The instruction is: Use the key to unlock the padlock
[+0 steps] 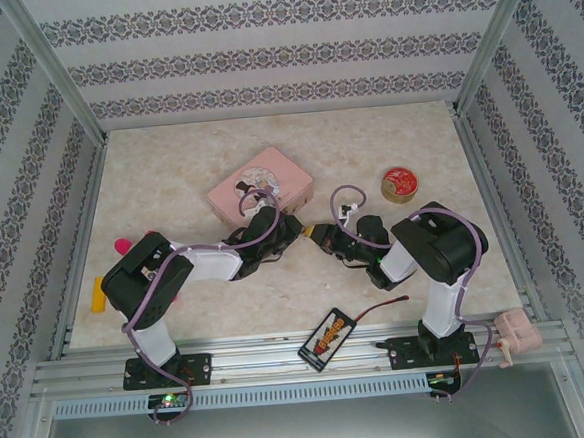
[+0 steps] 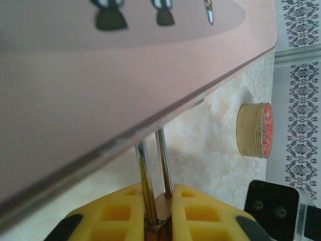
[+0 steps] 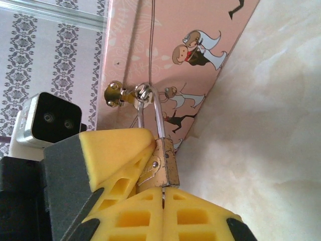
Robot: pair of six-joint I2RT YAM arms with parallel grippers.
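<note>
Pale, marbly table. White walls with grey flowery stripes. Shiny metal rails along near edge. Big pink tin in middle of table. Small round red-lidded tin to its right, well apart. Little brass padlock hangs at pink tin's side, silver loop through gold clasp. Yellow left gripper squeezes padlock's body. Yellow right gripper pinched tight just under padlock. Tiny key hidden; cannot tell if held.
</note>
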